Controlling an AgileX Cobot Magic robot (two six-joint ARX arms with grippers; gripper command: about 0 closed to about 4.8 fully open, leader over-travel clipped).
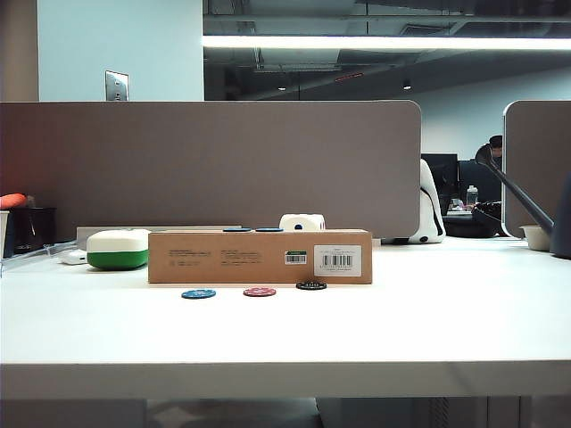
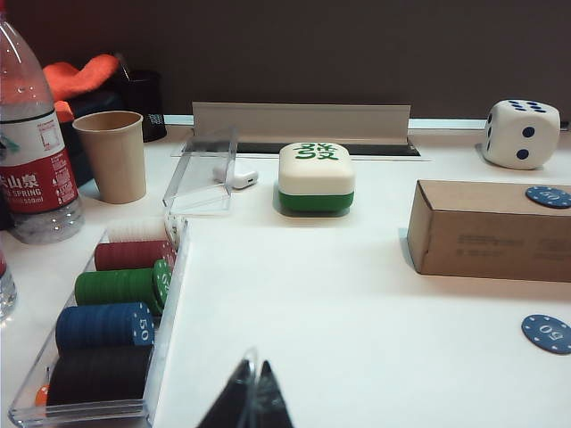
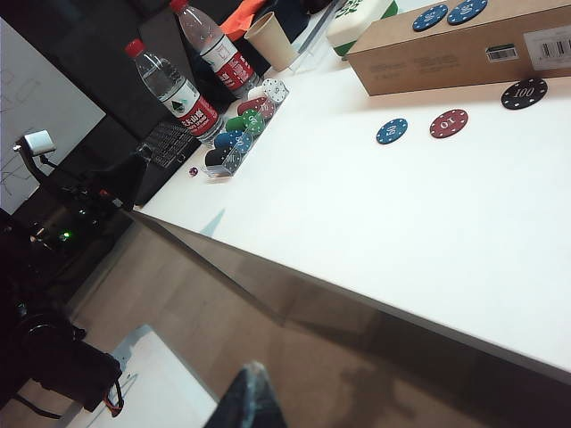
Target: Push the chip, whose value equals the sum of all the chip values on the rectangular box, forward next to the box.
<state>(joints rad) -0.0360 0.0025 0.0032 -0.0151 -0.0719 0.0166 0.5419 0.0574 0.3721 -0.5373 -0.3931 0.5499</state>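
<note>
black chip (image 1: 311, 285) at the box's (image 1: 259, 257) front face, 5 o'clock end, apart from red chip (image 1: 260, 292) and blue chip (image 1: 198, 293) | left gripper (image 2: 252, 397) low over table (image 1: 428, 321), jaws closed, empty | right gripper (image 3: 250, 392) off the table edge, jaws unclear

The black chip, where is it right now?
In the exterior view the black chip lies on the table, close in front of the rectangular box, below its barcode label. It is rightmost of three chips, beside the red chip.
</note>
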